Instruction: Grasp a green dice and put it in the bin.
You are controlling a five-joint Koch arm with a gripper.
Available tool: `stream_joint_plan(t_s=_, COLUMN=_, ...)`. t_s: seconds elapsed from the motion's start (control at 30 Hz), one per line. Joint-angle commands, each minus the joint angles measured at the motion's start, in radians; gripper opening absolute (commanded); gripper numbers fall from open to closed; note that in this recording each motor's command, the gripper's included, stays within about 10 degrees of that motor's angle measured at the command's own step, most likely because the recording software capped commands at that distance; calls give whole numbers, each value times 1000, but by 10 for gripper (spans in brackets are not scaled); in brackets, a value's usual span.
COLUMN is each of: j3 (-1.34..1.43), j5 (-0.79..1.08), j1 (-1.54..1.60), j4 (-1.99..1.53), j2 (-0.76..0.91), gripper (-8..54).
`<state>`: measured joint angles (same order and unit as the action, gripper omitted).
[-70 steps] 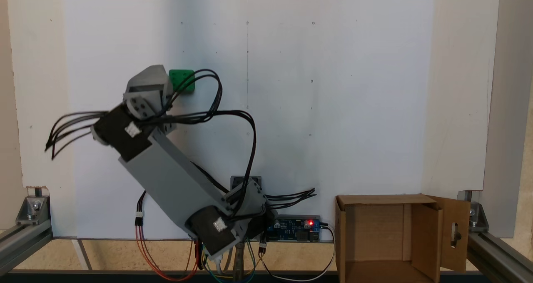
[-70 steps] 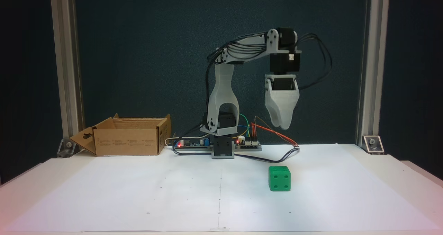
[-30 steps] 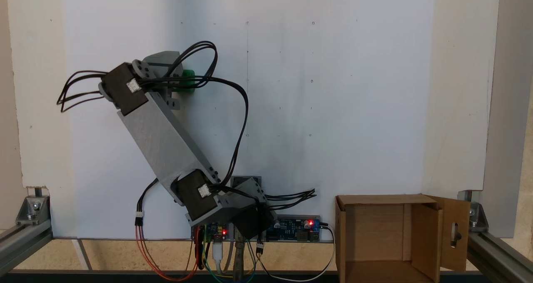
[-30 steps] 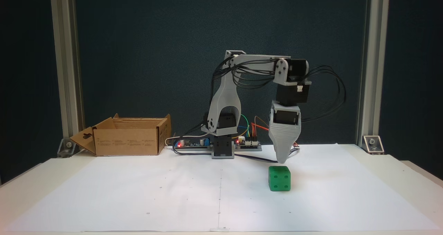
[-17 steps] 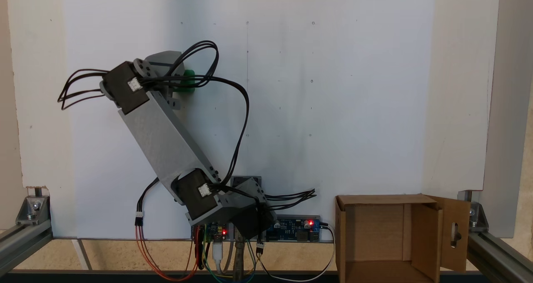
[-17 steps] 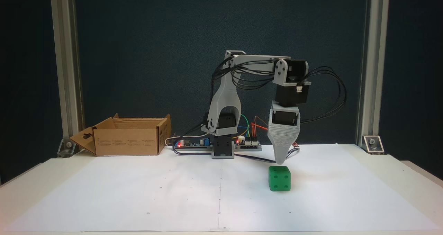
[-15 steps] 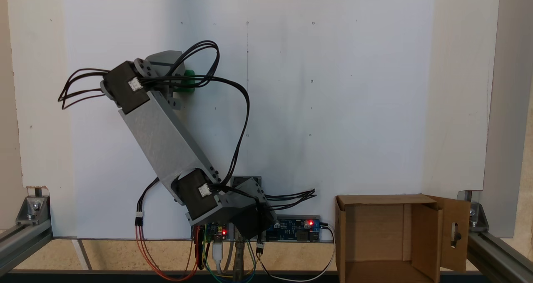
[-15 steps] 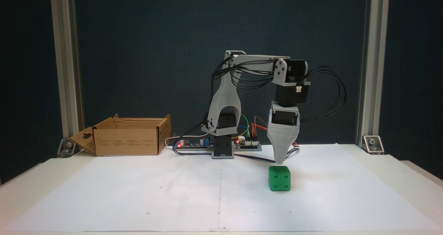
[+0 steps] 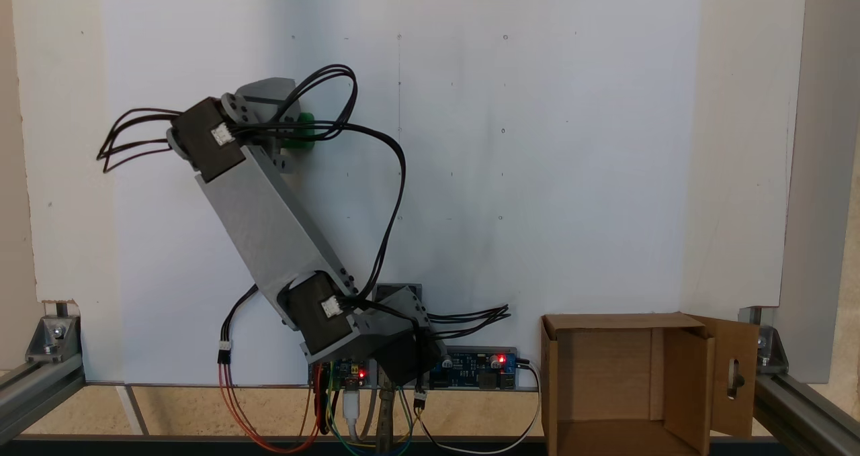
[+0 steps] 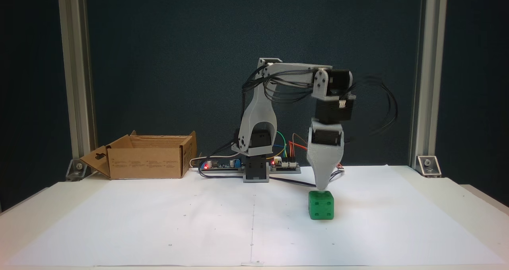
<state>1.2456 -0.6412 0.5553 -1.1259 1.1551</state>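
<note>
one green dice [image 10: 321,210] sits on the white paper [image 10: 199,222], well apart from the bin [image 10: 149,162], and your gripper [image 10: 322,187] hangs point-down with its tip just at the cube's top edge. you see the jaws one behind the other, so i cannot tell whether they are parted. make sure they straddle the cube's flat sides before you lower and squeeze, or the tip may shove it away.

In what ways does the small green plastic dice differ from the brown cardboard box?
The green plastic dice is a small, closed cube; the brown cardboard box is far bigger, with open flaps. The dice lies directly under the gripper; the box stands apart from the arm, toward the table edge. Both rest on the table.
</note>
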Motion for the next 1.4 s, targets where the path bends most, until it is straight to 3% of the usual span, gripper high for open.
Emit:
stream_joint_plan(t_s=0.0, j3=6, j5=-71, j1=0, j4=54, j2=8, gripper=450)
stream_joint_plan(t_s=0.63, j3=189, j5=-71, j1=0, j4=218, j2=61, gripper=446)
stream_joint_plan(t_s=1.37, j3=218, j5=-71, j1=2, j4=258, j2=60, gripper=422)
